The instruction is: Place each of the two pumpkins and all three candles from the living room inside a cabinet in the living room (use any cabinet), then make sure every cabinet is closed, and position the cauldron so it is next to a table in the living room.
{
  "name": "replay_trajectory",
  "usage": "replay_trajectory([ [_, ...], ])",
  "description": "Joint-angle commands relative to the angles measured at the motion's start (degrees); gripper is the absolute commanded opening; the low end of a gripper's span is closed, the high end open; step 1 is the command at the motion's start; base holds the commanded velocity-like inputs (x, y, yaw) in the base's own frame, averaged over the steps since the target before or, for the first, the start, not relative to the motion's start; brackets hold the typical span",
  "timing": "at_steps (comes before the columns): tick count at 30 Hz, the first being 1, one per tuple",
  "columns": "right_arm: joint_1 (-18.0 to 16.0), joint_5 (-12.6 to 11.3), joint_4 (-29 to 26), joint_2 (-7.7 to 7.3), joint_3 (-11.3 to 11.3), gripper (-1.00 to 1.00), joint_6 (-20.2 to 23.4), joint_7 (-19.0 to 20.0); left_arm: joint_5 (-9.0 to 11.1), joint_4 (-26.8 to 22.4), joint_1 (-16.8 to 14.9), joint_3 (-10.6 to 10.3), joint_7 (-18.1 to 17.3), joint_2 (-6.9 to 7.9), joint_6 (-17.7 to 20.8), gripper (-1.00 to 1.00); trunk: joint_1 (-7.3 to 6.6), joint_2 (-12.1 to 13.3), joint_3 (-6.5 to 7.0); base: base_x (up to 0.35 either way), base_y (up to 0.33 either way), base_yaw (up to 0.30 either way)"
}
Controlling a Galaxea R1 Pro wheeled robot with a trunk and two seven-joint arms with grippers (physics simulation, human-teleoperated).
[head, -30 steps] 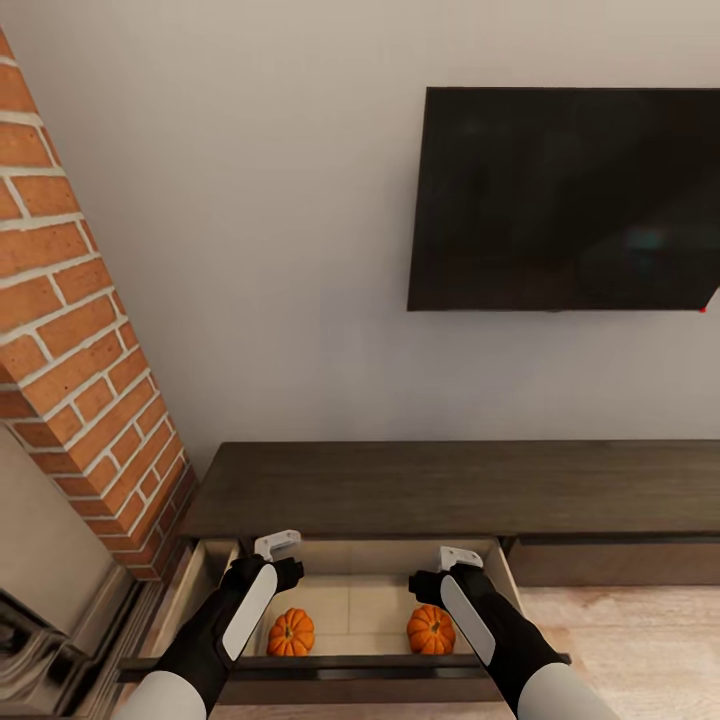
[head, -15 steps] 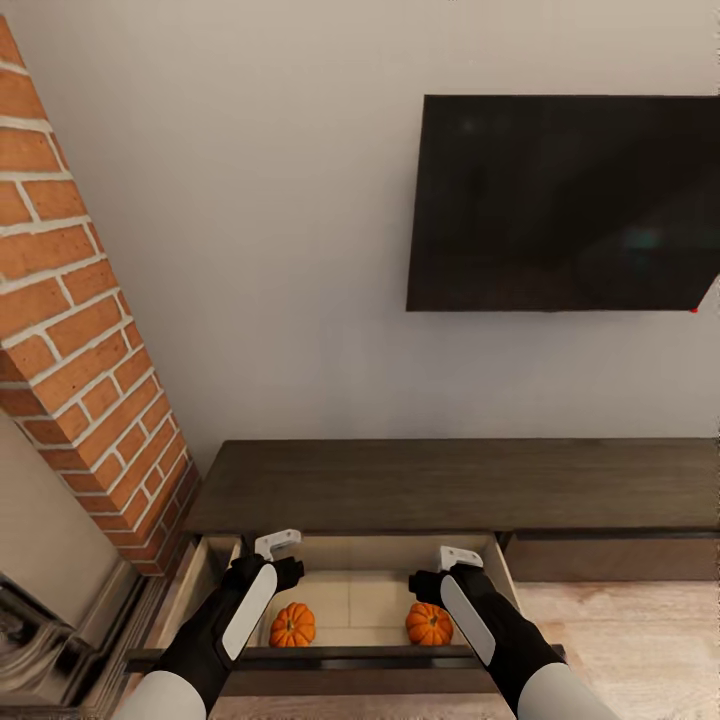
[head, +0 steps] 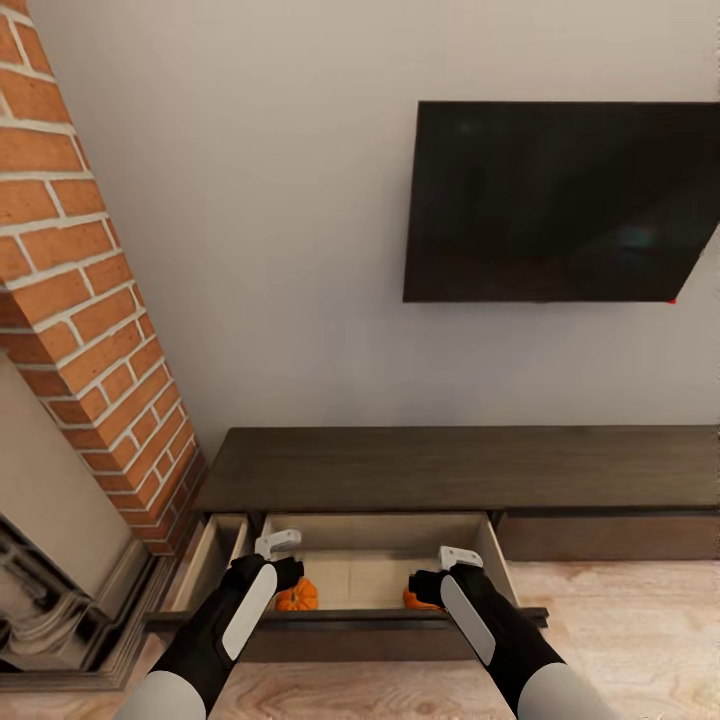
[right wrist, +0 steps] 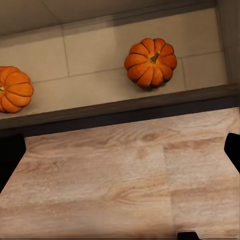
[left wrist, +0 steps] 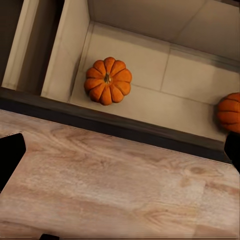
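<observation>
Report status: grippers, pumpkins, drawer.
Left gripper and right gripper open, empty. Both pumpkins in the open cabinet drawer. No candles seen. Nothing blocking the drawer.

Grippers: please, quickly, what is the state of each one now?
Left gripper: open, holding nothing.
Right gripper: open, holding nothing.

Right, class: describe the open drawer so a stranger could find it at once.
Find the black TV on the wall; below it runs the long low dark cabinet. Its open drawer is at the end nearest the brick fireplace. Unlike the closed front beside it, it shows a pale interior holding two orange pumpkins.
</observation>
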Motion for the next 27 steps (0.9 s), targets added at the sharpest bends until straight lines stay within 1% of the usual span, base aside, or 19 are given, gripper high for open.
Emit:
replay_trajectory([
  [1, -0.04, -0.6, -0.08, -0.03, 0.19, 1.0, 0.08, -0.58, 0.61, -0.08, -0.03, -0.15, 0.56, 0.03, 0.08, 1.0, -0.02, -0.04, -0.06, -0.212, 0.0, 0.0],
  [27, -0.04, -0.6, -0.08, -0.03, 0.19, 1.0, 0.08, -0.58, 0.61, -0.02, -0.03, -0.16, 0.56, 0.03, 0.08, 1.0, -0.02, -0.04, -0.06, -0.212, 0.0, 0.0],
])
